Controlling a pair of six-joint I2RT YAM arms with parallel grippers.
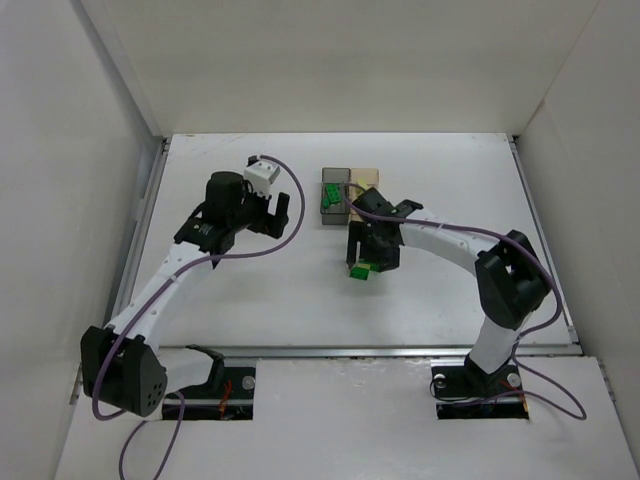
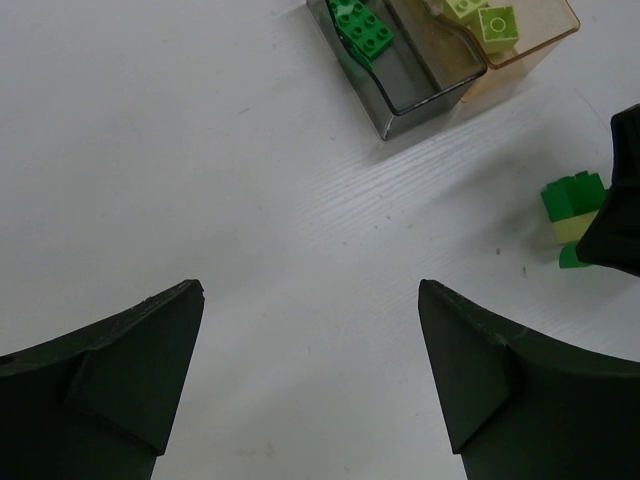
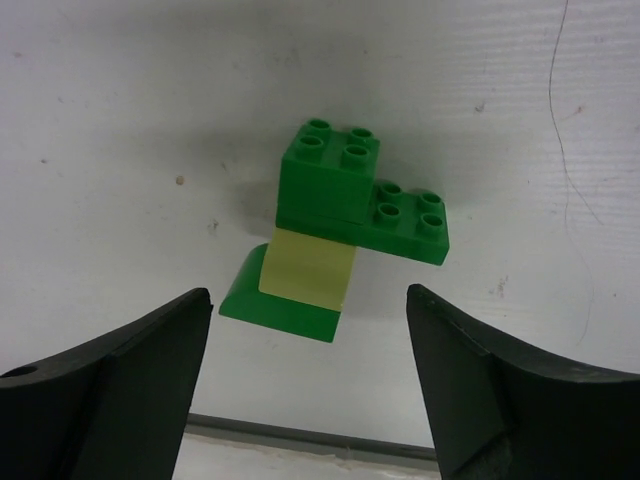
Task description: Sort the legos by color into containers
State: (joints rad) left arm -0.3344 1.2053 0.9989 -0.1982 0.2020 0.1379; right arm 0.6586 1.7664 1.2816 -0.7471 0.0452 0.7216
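1. Top view: the right gripper [image 1: 366,258] is hovering just below the middle of the frame, directly over the lego stack [image 1: 360,271]. The stack is lying on the table [image 1: 460,190], just below the containers. The dark grey container [image 1: 333,195] and the orange-tan container [image 1: 368,178] are sitting joined side by side at upper centre. The left gripper [image 1: 276,212] is waiting to their left, well apart from the stack.
2. Left wrist view: its fingers [image 2: 110,380] are standing wide apart with only bare table between them, gripping nothing. At the top edge the grey box is holding a dark green brick [image 2: 365,25] and the tan box is holding pale bricks [image 2: 497,22]. The stack is showing at the right edge, partly hidden by the other arm.
3. Right wrist view: the jaws are spread wide and empty, and the stack is sitting mid-frame above the gap between them. Dark green pieces are clipped above a pale yellow-green brick [image 3: 308,265], which is resting on a green base piece [image 3: 280,310].
4. Judgement: the two colours are locked together, so the stack probably needs splitting before sorting. The right gripper should be centring over the stack, squaring its jaws to the flat sides rather than the studs, and closing gently so the stack is not toppling or skidding away.
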